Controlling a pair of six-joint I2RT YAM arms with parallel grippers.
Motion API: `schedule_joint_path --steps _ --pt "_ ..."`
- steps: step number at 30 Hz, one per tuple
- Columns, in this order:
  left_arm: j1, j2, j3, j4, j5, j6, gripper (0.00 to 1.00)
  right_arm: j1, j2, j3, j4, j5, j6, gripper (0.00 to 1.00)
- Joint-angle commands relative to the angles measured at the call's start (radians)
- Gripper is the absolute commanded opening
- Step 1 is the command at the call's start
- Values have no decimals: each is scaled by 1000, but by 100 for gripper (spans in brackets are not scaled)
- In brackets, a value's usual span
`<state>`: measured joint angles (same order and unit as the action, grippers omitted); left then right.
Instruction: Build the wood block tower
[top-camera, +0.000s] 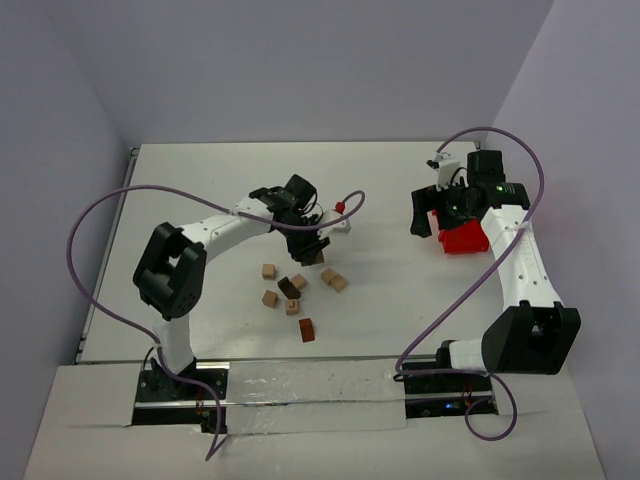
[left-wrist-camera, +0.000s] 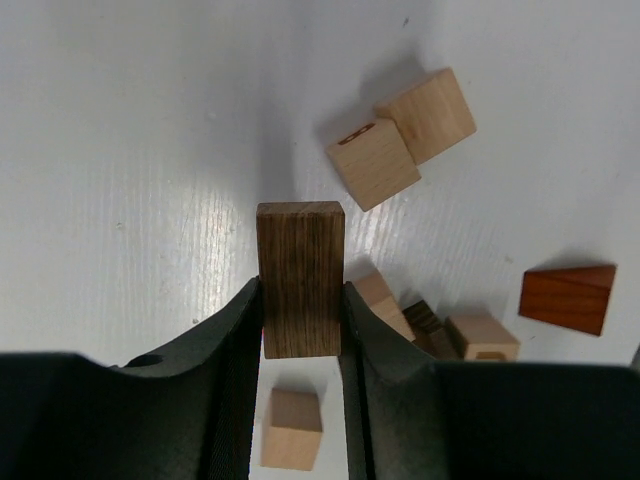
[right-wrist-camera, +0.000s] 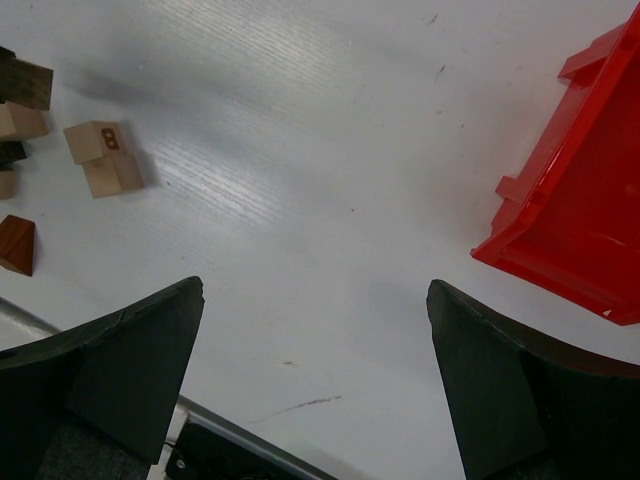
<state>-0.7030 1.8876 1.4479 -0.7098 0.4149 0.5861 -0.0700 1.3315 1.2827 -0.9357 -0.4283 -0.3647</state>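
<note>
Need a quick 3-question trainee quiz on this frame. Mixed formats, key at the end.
1. True or false: the left gripper is shut on a dark brown block.
2. Multiple choice: the red bin sits on which part of the table? A) the left arm's side B) the right arm's side C) the middle, among the blocks.
3. Fill in: the right gripper holds nothing and its jaws are ____.

Key: 1 true; 2 B; 3 open.

Dark brown block held flat; tan cubes, reddish wedge scattered.
</note>
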Motion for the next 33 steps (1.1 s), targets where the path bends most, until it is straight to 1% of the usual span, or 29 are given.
schedule_joint_path --steps 1,4,7,10,13,17,20,23,24,30,33 --pt "20 85 122 -128 53 226 0 -1 5 1 -1 -21 -16 100" --pt "44 143 180 -163 49 299 0 0 3 -3 -2 -9 -24 100" --pt "60 196 220 -170 34 335 0 1 6 -13 -5 -3 -30 100" --pt "64 213 213 -151 36 347 1 1 12 -14 -7 3 -35 100" --pt "69 228 199 -101 30 356 4 1 24 -8 -11 12 -41 100" --pt "74 267 212 -106 33 381 7 1 39 0 -16 19 -45 100" --pt "79 289 215 -100 33 405 12 -1 49 11 -20 20 -48 100" --pt "80 303 224 -109 35 417 19 1 54 18 -21 19 -49 100" --pt "81 308 230 -112 35 421 24 0 55 19 -23 16 -49 100" --pt "80 298 270 -135 28 415 47 0 55 29 -21 -6 -45 100" --pt "83 275 295 -164 16 401 55 1 47 30 -13 -18 -35 100"
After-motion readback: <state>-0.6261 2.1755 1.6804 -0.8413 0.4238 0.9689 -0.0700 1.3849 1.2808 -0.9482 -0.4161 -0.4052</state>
